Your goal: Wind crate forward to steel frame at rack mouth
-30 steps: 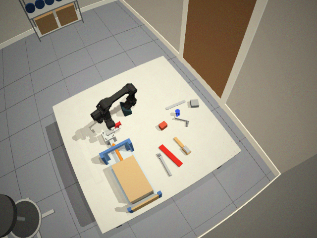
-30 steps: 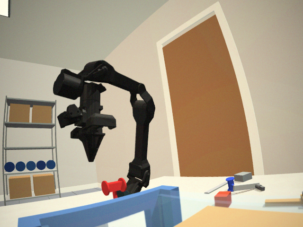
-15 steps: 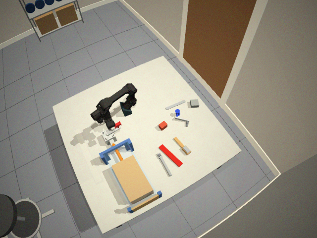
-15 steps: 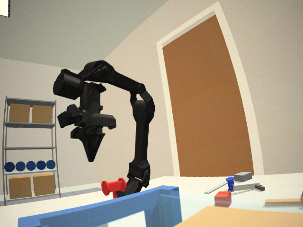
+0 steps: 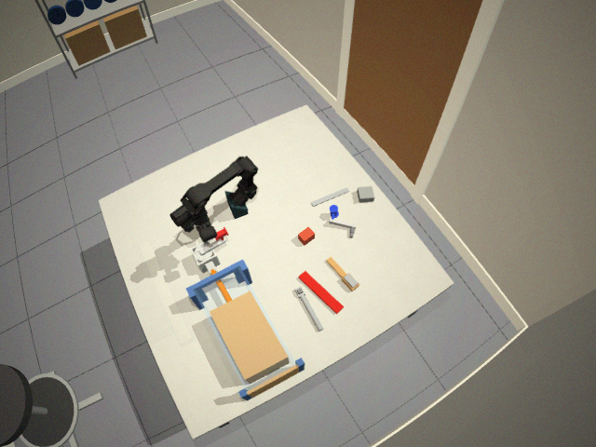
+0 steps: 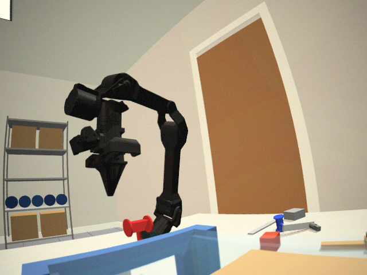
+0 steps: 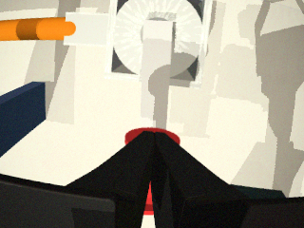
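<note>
My gripper is shut and empty, fingers pointing down. It hangs above the red grip, which the fingers partly hide in the wrist view. The grip stands on the end of the pale crank arm, whose other end sits over the round top of the white winch. An orange strap runs from the winch under the blue frame to the tan crate. The crate looks flat, with a gap before the frame.
Beside the cubby lie a red bar, a grey tool and a wooden-handled tool. Farther off are a red block, a blue knob, a grey angled bar, a flat strip and a grey block.
</note>
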Controlling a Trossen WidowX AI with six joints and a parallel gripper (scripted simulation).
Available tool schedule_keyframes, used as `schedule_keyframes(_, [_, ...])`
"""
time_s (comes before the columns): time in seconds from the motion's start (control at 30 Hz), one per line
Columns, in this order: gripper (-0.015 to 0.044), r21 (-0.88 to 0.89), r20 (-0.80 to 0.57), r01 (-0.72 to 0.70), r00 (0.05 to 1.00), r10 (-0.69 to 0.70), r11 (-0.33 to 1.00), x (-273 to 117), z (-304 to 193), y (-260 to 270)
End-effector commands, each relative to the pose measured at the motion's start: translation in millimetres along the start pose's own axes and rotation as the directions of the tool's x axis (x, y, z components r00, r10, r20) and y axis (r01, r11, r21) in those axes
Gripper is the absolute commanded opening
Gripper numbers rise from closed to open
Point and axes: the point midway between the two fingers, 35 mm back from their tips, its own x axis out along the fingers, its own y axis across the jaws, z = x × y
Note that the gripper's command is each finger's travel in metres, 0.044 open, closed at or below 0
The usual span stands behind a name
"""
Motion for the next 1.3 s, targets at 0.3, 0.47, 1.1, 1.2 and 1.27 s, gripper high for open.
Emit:
schedule_keyframes(0.3, [0.0263, -0.020, 0.256, 0.040, 0.966, -0.034, 0.999, 11.7, -40.0, 1.9])
schedule_keyframes(0.47, [0.0394, -0.028, 0.357, 0.041, 0.934, -0.028, 0.999, 20.3, -55.5, -0.9])
schedule_keyframes(1.1, [0.0440, -0.028, 0.357, 0.043, 0.934, -0.030, 0.999, 44.1, -56.1, 0.2])
schedule_keyframes(1.2, [0.0440, -0.028, 0.357, 0.044, 0.934, -0.031, 0.999, 49.1, -56.4, 0.2])
schedule_keyframes(1.27, [0.0440, -0.028, 0.357, 0.044, 0.934, -0.031, 0.999, 52.4, -56.6, 0.2])
